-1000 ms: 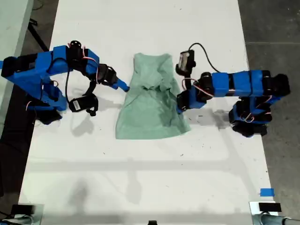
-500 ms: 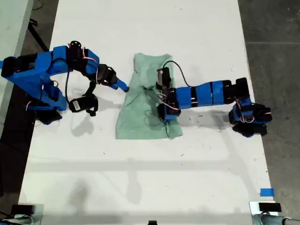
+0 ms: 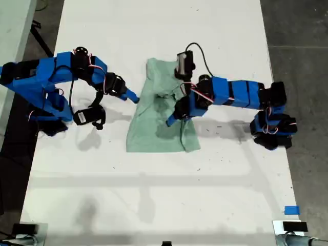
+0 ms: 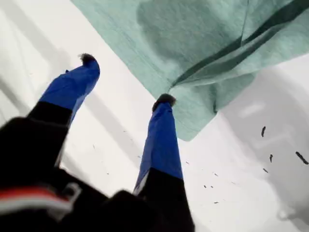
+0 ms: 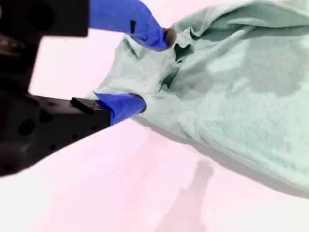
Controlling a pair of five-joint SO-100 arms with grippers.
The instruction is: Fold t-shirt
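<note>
While spread, one t-shirt [image 3: 160, 115], two open pincers.

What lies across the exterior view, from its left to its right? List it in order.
My second arm's base → my second pincer → the t-shirt → my first arm's base. My first pincer hangs over the t-shirt, so it has no place of its own in the order.

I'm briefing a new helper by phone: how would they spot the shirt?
Find the long white table. At its middle, between two blue arms, lies the shirt. It is the only soft, pale green thing there, rumpled and partly folded.
</note>
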